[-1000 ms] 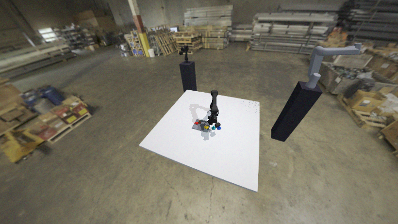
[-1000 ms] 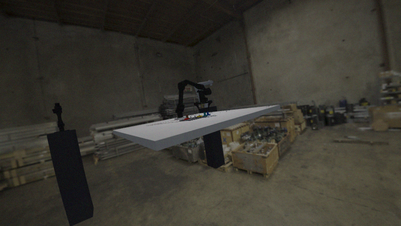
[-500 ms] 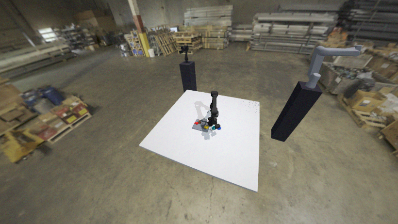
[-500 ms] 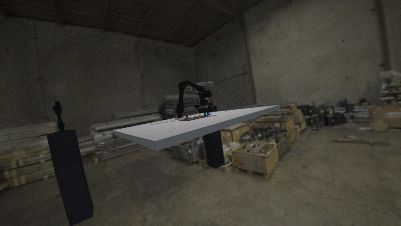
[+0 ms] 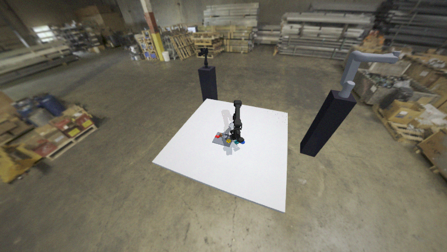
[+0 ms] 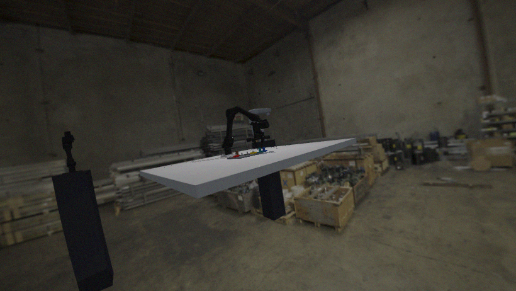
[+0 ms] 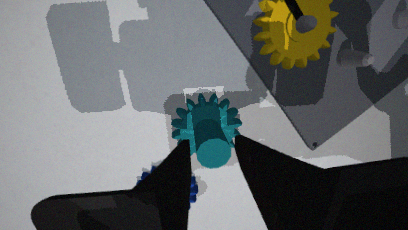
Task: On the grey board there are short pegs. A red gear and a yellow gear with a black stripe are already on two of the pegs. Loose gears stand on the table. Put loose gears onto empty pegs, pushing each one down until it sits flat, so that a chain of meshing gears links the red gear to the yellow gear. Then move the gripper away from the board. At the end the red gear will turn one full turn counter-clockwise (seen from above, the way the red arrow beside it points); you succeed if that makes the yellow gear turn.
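The teal gear [image 5: 236, 142] [image 6: 259, 149] [image 7: 206, 107] stands handle up on the table beside the board. My gripper [image 7: 212, 143] is lowered around its handle, partly closed, with a narrow gap on each side, so I read it as open. The blue gear [image 5: 242, 142] [image 6: 263, 149] [image 7: 194, 189] is partly hidden behind a finger in the wrist view. The yellow gear [image 5: 228, 141] [image 6: 253, 152] [image 7: 312, 42] sits on the grey board [image 5: 218, 142] [image 7: 345, 100]. A bare peg [image 7: 354, 57] stands near it. The red gear [image 5: 217, 136] [image 6: 236, 156] and a brown gear [image 5: 221, 135] are close together; their meshing is too small to tell.
The white table [image 5: 250, 175] [image 6: 194, 177] surrounds the board. The board corner lies just right of the fingers in the wrist view. Dark pedestals [image 5: 326, 123] [image 5: 207, 83] with other arms stand beyond the table edges.
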